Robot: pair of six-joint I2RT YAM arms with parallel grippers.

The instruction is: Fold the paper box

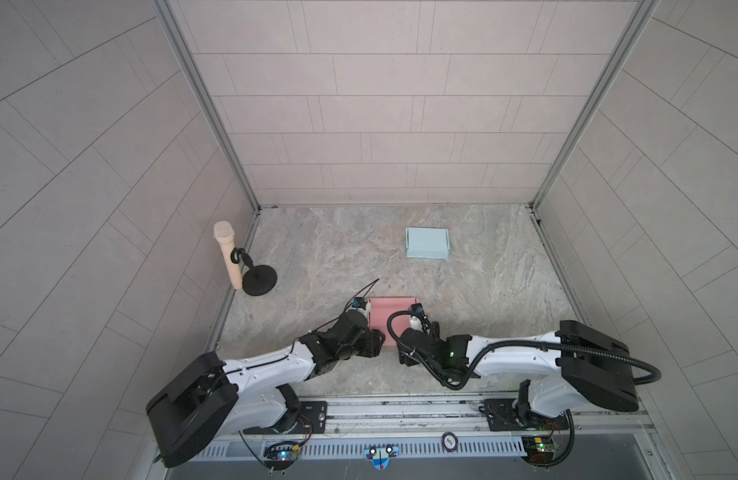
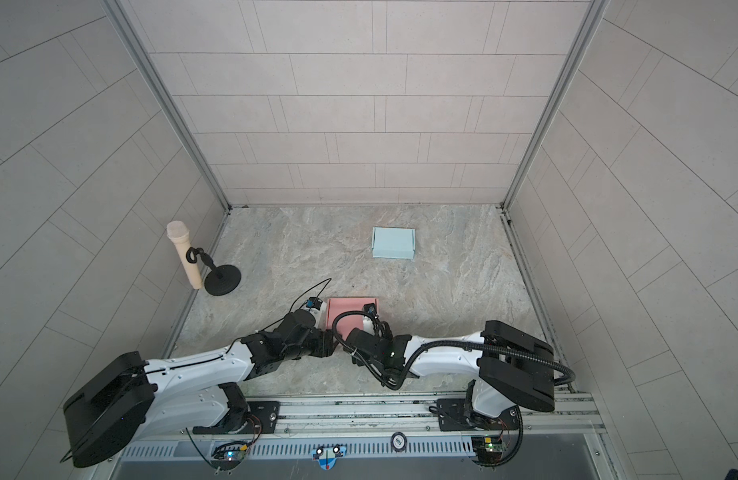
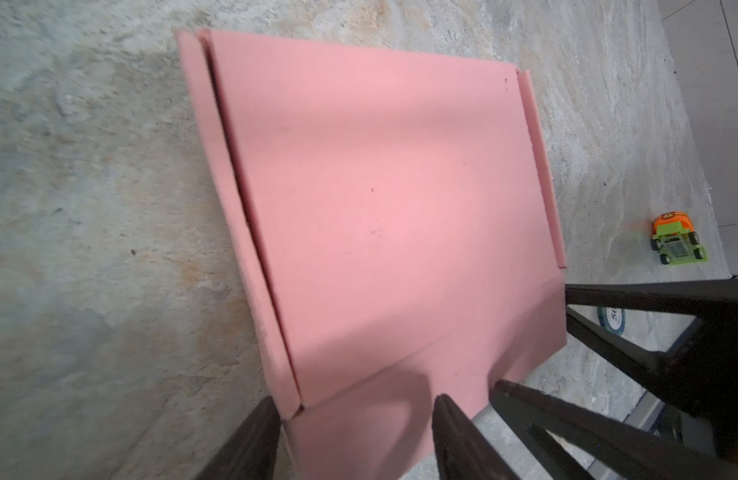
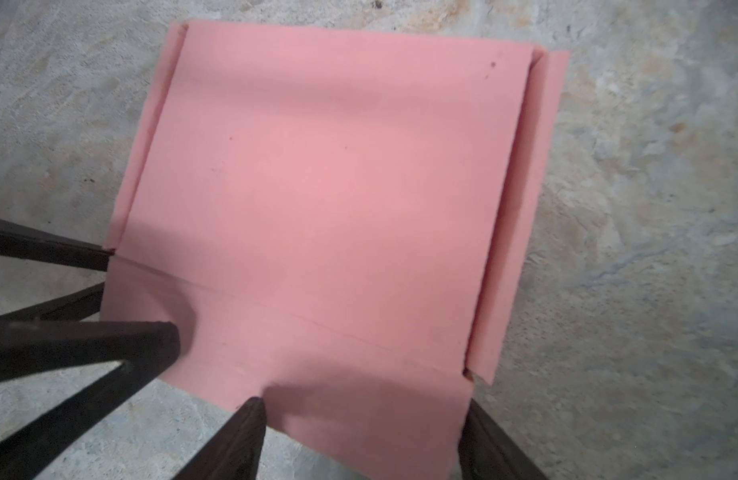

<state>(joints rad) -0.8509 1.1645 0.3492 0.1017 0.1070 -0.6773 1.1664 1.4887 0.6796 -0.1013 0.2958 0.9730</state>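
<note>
Left gripper (image 3: 357, 401): released; your jaws stand apart at the near left corner of the pink box (image 3: 392, 199). One finger (image 3: 251, 444) sits just outside that corner and the other rests over the near flap.
Right gripper (image 4: 363, 401): released; your jaws are spread wide at the near right end of the same flap, with the paper lying across the gap between the fingers (image 4: 234, 449). You cannot tell whether they press on it.
Pink box (image 1: 384, 307) (image 2: 350, 305): it lies on the table (image 1: 338, 249) in the near half, about midway left to right, between your two wrists in both top views. Its base is flat. The left and right side flaps are folded up, and the near flap is creased but lies low.
Toy car (image 3: 676, 243): orange and green, on the table right of the pink box and well apart from it. You see it only from the left wrist.
Microphone (image 1: 228, 257): cream, clipped upright to a black stand (image 1: 259, 281) at the table's left edge, farther back than the pink box.
Blue box (image 1: 426, 243): pale, with raised sides, far and right of middle, well apart from both grippers.
</note>
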